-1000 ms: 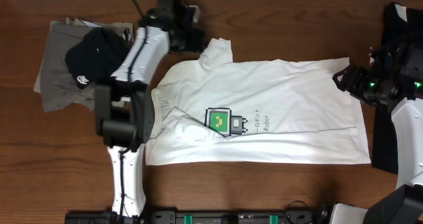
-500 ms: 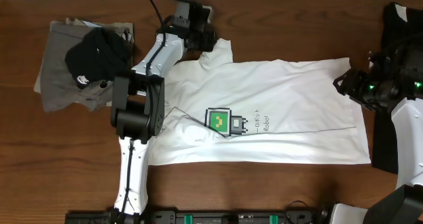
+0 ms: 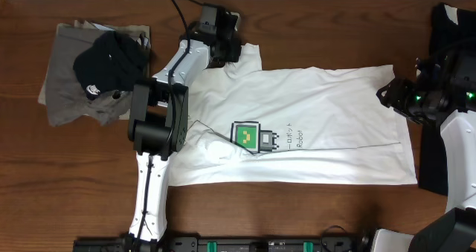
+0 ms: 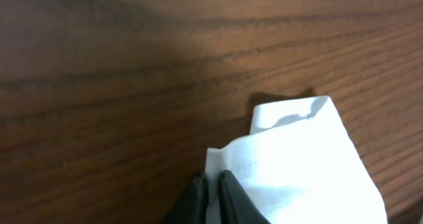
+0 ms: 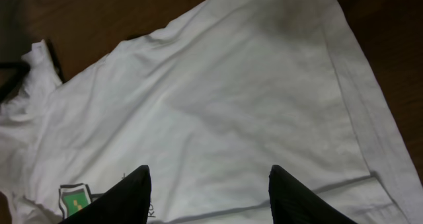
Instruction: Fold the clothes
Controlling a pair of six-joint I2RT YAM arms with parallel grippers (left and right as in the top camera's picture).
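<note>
Two hands at shirt [image 3: 320,111]: our left hand [image 4: 213,186] pinches the sleeve [image 3: 250,57], likely to fold it in; right hand [image 5: 208,176] hovers wide near hem [image 3: 407,144].

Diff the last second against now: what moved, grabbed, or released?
The left gripper moved in to the white T-shirt's far sleeve and its fingers shut on the sleeve edge. Unchanged: right gripper open over the hem end, shirt flat, dark pile untouched.
</note>
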